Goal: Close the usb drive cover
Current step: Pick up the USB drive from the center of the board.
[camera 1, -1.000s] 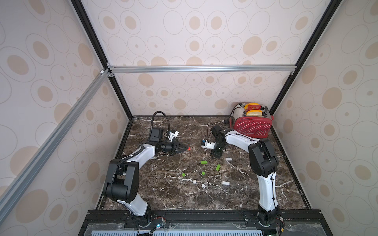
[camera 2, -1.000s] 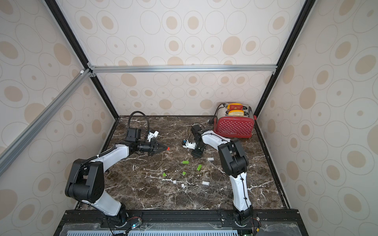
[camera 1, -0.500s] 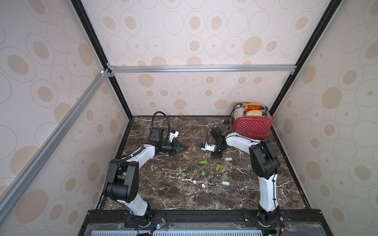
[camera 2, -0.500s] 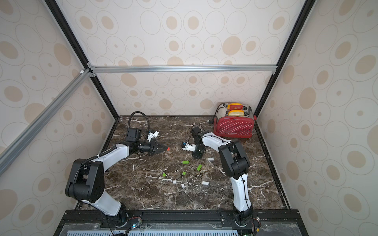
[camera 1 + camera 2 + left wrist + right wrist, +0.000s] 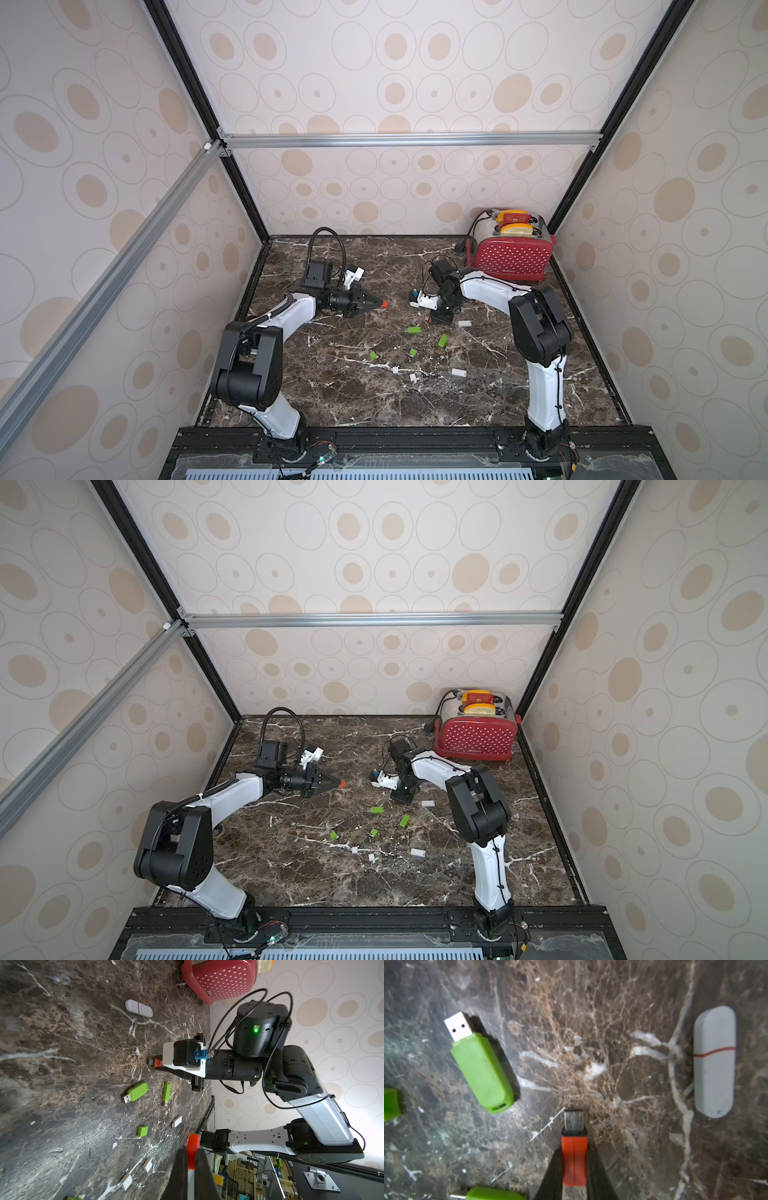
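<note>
L grip (image 5: 192,1151) pinching red cap (image 5: 193,1140), hovering off table (image 5: 72,1053) | R grip (image 5: 574,1150) just narrowing from half-open, now clamping red drive (image 5: 574,1167) at table lvl, plug (image 5: 573,1121) bare | parts sitting well apart | both in hand, so mating likely coming next

No text can be read for certain. The red toaster (image 5: 513,257) bears a small white brand mark (image 5: 208,993) low on its dotted side, but its letters are too small and blurred to make out.
</note>
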Action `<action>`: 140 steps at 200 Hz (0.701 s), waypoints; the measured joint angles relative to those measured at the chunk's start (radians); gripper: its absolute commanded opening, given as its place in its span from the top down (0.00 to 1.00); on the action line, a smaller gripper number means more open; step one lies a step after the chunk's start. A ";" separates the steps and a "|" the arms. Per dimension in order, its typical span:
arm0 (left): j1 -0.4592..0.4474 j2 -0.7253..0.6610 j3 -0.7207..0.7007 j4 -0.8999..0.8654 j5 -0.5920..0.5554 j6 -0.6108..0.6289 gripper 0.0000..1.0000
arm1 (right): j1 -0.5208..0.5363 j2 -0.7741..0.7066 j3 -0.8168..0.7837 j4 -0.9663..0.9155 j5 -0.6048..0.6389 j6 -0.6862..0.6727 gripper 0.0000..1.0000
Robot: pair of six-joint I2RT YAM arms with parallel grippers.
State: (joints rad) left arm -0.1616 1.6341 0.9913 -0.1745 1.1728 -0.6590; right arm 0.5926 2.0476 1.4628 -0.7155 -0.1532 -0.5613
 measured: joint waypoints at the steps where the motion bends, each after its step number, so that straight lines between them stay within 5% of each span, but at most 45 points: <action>1: 0.000 0.001 0.000 0.000 0.000 0.000 0.97 | 0.000 -0.002 -0.001 0.000 -0.001 0.000 0.93; 88: -0.032 0.064 0.000 0.000 0.029 0.013 0.98 | 0.023 -0.319 -0.136 0.094 -0.181 -0.007 0.97; 140: -0.084 0.074 0.004 0.001 0.063 0.025 0.98 | 0.109 -0.362 -0.199 0.162 -0.237 -0.039 0.96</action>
State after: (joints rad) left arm -0.2451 1.7077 0.9951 -0.1738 1.2362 -0.6342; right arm 0.7013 1.6859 1.2636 -0.5533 -0.3904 -0.6006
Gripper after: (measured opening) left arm 0.077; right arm 0.187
